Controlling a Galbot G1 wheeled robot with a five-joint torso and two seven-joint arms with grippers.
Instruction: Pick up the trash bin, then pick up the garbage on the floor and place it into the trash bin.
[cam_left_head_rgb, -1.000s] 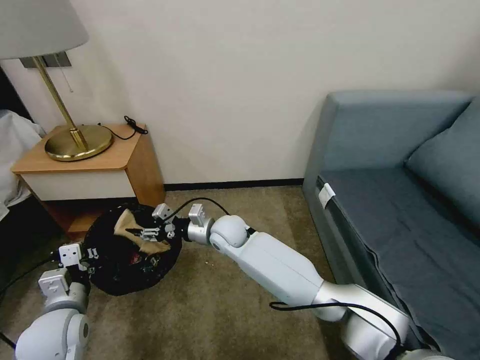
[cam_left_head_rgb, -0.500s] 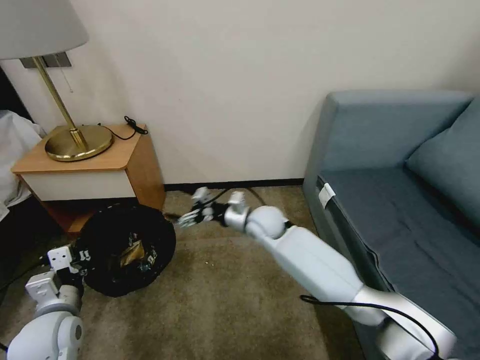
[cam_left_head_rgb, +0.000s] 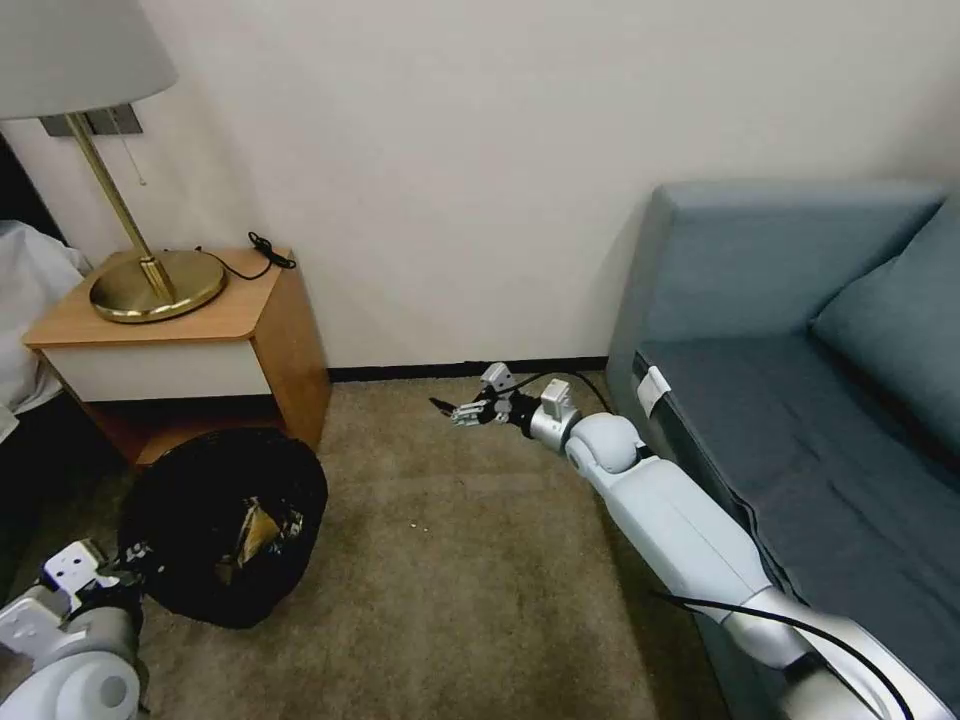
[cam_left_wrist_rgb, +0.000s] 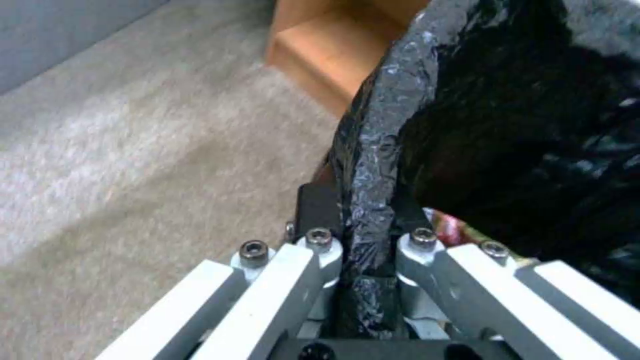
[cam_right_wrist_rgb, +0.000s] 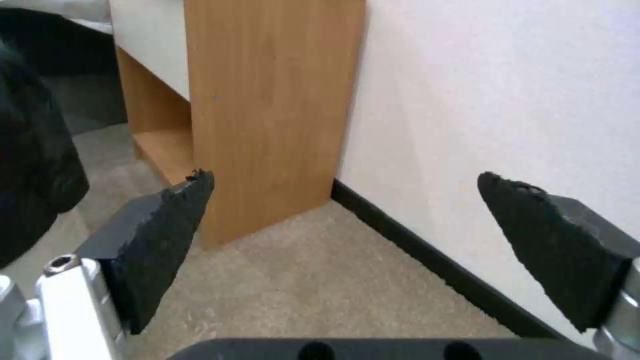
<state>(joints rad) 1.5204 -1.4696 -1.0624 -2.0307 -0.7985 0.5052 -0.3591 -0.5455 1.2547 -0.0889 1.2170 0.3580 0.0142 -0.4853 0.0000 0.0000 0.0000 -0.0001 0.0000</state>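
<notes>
Right arm: stretched forward low over the carpet (cam_left_head_rgb: 450, 560), forearm running from the 4 o'clock corner of the head view up toward centre, wrist level, pointing at the bedside table (cam_left_head_rgb: 170, 340). My right gripper (cam_left_head_rgb: 462, 410) hovers just short of the black baseboard (cam_left_head_rgb: 420, 372), near the sofa's (cam_left_head_rgb: 800, 400) front corner; jaws spread wide apart, nothing between them. In the right wrist view the two black pads (cam_right_wrist_rgb: 167, 235) frame the table's wooden side panel, the wall and the carpet below.

Left arm: folded close at the 8 o'clock corner of the head view, wrist aimed forward at the bin. My left gripper (cam_left_wrist_rgb: 363, 235) has its jaws clamped on the trash bin's rim, the bag-covered edge pinched between the two fingers in the left wrist view.

Trash bin (cam_left_head_rgb: 225, 525): round, black-lined, at 8 o'clock on the carpet, just in front of the bedside table's lower shelf; mouth tilted up and toward me. Whether it is lifted clear of the carpet, I cannot tell.

Garbage: a gold-brown wrapper (cam_left_head_rgb: 252, 525) lies inside the bin, long axis roughly upright in the head view; a red-and-white scrap (cam_left_wrist_rgb: 453, 231) shows inside the liner beside my left jaws.

Brass lamp (cam_left_head_rgb: 150, 280): on the table, at 10 o'clock.
</notes>
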